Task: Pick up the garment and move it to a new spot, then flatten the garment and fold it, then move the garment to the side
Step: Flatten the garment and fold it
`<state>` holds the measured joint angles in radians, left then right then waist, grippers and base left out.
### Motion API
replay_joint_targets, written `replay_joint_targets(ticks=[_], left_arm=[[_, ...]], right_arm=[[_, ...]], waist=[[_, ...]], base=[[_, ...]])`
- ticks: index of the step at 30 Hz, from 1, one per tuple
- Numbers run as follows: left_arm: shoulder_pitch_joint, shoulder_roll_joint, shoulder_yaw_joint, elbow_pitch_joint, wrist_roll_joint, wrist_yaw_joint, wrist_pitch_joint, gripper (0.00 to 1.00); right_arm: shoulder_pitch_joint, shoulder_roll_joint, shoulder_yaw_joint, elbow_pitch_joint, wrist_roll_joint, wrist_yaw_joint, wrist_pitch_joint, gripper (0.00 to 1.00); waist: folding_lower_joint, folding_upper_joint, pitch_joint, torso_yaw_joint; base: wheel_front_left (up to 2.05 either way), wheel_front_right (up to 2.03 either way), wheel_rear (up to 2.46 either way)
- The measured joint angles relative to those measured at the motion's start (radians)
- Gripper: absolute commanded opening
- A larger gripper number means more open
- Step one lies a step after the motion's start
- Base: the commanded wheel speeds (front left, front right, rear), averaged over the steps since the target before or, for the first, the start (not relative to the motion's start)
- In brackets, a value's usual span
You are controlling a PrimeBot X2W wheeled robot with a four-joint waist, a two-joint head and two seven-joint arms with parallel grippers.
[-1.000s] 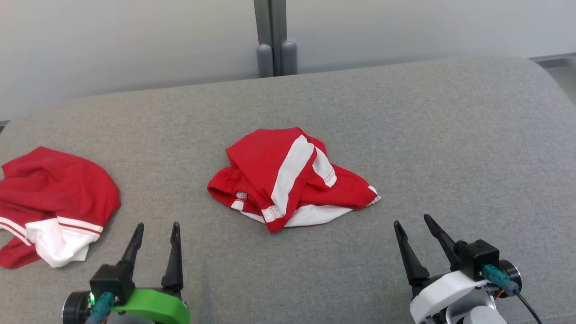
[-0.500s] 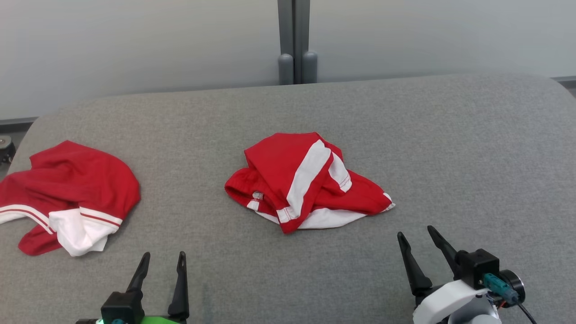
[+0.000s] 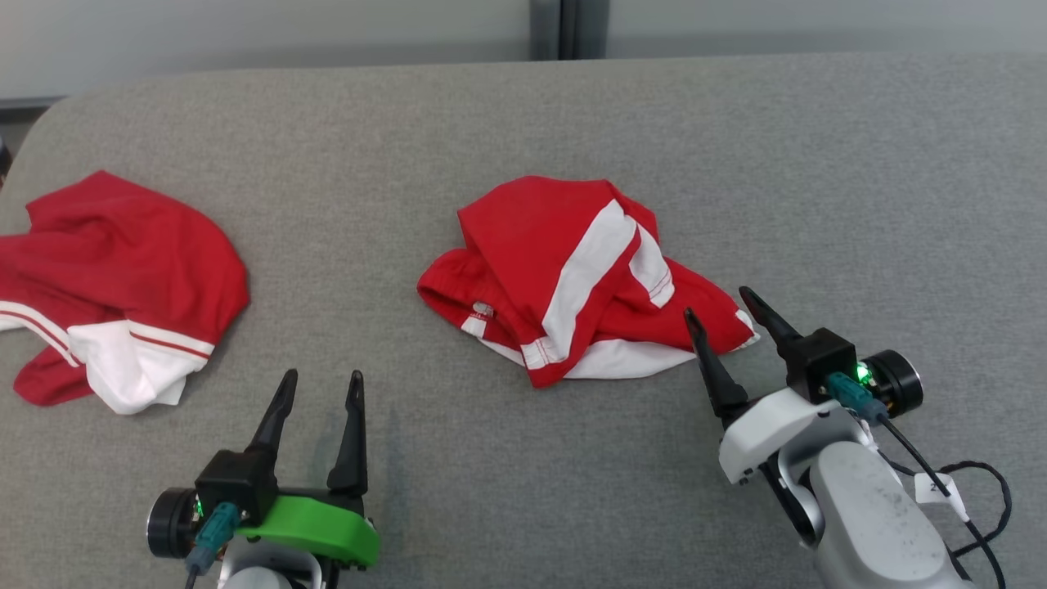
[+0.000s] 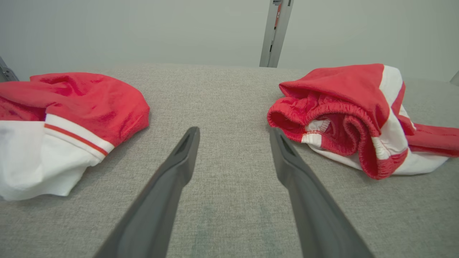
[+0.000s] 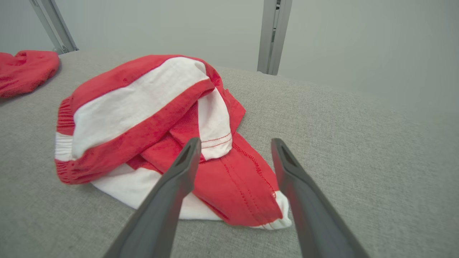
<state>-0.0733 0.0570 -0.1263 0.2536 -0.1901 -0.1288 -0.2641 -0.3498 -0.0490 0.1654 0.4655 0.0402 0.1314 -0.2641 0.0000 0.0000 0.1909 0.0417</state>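
Fabric in a grey weave covers the surface (image 3: 859, 204) in the head view, and the garment (image 3: 572, 278), red with white panels, lies crumpled near its middle. A second red cloth (image 3: 114, 278) with a white band lies bunched well apart from it at the left edge. The left hand (image 3: 323, 376) is at the lower left, its two dark fingers spread with nothing between them, over bare surface between the two heaps. The right hand (image 3: 717, 301) is released too, fingers wide, their tips overlapping the garment's right end; whether they touch the cloth I cannot tell from here. A grey post (image 3: 570, 29) stands behind the far edge.

In the left wrist view, the left hand's fingers (image 4: 172, 179) frame bare grey weave. The garment (image 4: 358, 118) sits up and to the right of them, its gathered elastic waistband turned toward the camera. The second red cloth (image 4: 71, 104) is to the left, its white part nearest.

In the right wrist view, the right hand's fingers (image 5: 304, 200) stand open on either side of a red flap with a white hem at the garment's (image 5: 143, 107) near corner. The left finger's tip crosses a white panel with red stitching. Nothing is gripped.
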Motion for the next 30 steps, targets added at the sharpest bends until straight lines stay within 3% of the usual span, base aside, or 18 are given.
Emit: replay_joint_targets(ticks=[15, 16, 18, 19, 30], left_arm=[[-0.067, 0.003, -0.027, 0.020, -0.037, 0.000, 0.000, 1.00], [-0.068, 0.003, -0.029, 0.021, -0.037, 0.000, 0.000, 1.00], [-0.071, 0.003, -0.030, 0.022, -0.038, 0.000, 0.000, 1.00], [-0.073, 0.003, -0.031, 0.022, -0.038, 0.000, 0.000, 1.00], [-0.074, 0.000, -0.054, 0.039, -0.044, 0.000, 0.000, 1.00]], right_arm=[[-0.154, 0.001, 0.011, 0.128, -0.002, 0.000, 0.000, 0.97], [-0.155, 0.001, 0.011, 0.129, -0.002, 0.000, 0.000, 0.58], [-0.155, 0.001, 0.010, 0.129, -0.007, 0.000, 0.000, 0.04], [-0.156, 0.000, 0.010, 0.130, -0.010, 0.000, 0.000, 0.00], [-0.155, 0.000, -0.011, -0.001, -0.024, 0.000, 0.000, 0.00]], waist=[[0.0000, 0.0000, 0.140, 0.086], [0.0000, 0.0000, 0.144, 0.091], [0.0000, 0.0000, 0.149, 0.098], [0.0000, 0.0000, 0.151, 0.100], [0.0000, 0.0000, 0.113, 0.103]], base=[[0.00, 0.00, 0.00], [0.00, 0.00, 0.00], [0.00, 0.00, 0.00], [0.00, 0.00, 0.00], [0.00, 0.00, 0.00]])
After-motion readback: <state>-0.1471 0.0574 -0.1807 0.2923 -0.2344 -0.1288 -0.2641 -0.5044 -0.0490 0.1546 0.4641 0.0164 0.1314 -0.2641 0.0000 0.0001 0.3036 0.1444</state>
